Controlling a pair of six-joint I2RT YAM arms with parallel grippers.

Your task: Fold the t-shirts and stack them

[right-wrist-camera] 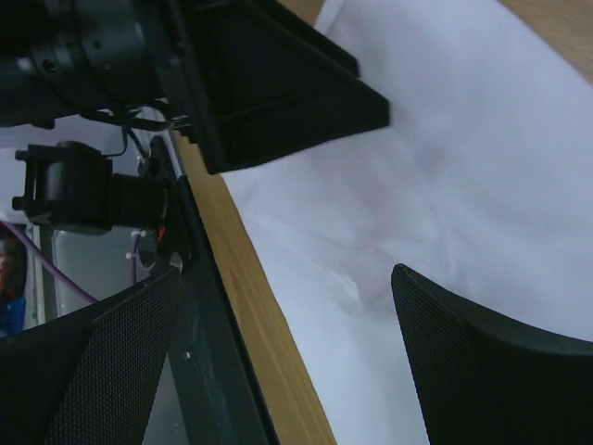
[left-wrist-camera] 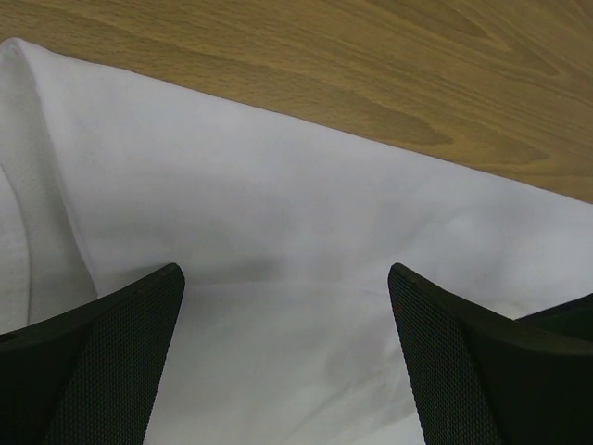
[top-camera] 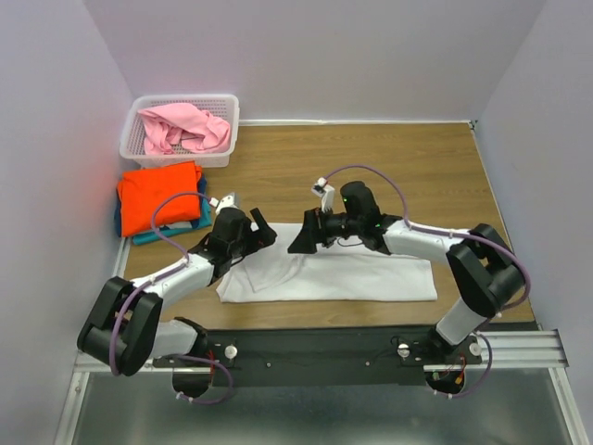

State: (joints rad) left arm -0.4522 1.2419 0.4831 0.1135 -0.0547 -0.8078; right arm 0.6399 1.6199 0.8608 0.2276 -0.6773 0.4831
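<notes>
A white t-shirt (top-camera: 343, 275) lies folded into a long strip along the table's near edge, also filling the left wrist view (left-wrist-camera: 278, 232) and seen in the right wrist view (right-wrist-camera: 445, 167). My left gripper (top-camera: 259, 232) hovers open over its left end, jaws wide with only cloth below (left-wrist-camera: 285, 278). My right gripper (top-camera: 304, 239) stands open above the strip's upper middle, nothing between its fingers (right-wrist-camera: 287, 287). A bright orange t-shirt (top-camera: 159, 196) lies folded on a teal t-shirt (top-camera: 167, 231) at the left. A pink t-shirt (top-camera: 185, 127) is crumpled in the basket (top-camera: 228, 125).
The white lattice basket sits at the back left against the wall. The folded pile lies just in front of it near the left wall. A black rail (top-camera: 324, 348) runs along the table's near edge, carrying both arm bases.
</notes>
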